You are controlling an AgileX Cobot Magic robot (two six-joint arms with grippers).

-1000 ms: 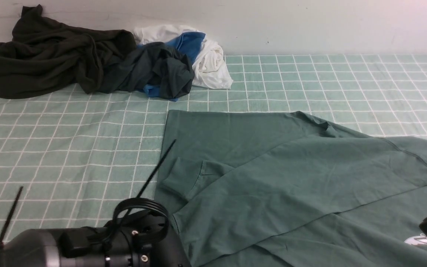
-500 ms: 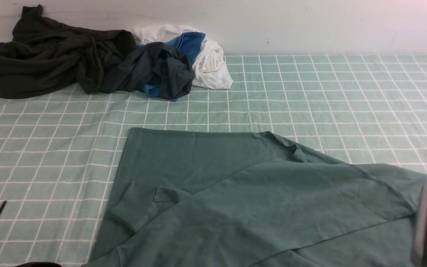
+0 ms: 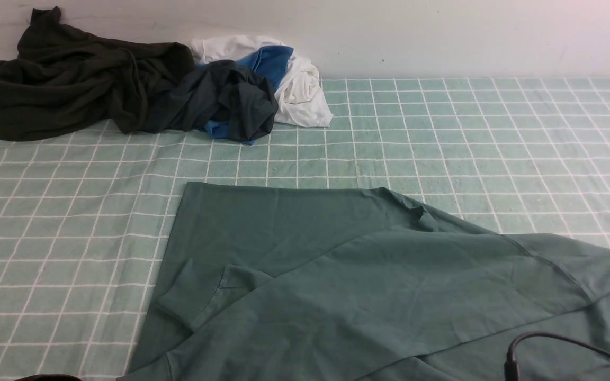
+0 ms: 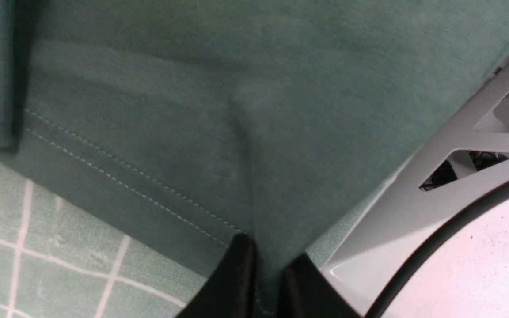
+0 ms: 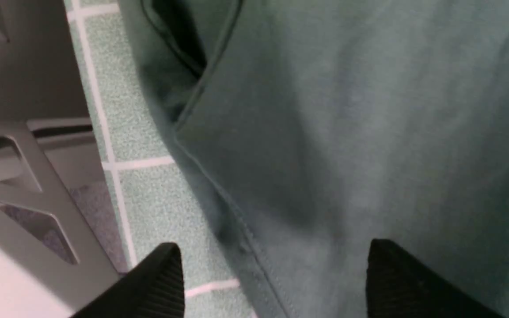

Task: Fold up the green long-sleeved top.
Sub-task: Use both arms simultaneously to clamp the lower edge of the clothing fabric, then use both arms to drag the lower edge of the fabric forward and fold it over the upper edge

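Sage-green long-sleeved top (image 3: 368,275) lies partly folded, left gripper (image 4: 267,282) pinching its hem, right gripper (image 5: 274,265) spread wide.

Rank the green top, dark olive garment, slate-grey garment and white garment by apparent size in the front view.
1. green long-sleeved top, though nearest the camera.
2. dark olive garment.
3. slate-grey garment and white garment: alike, bunched and overlapping, so unranked.
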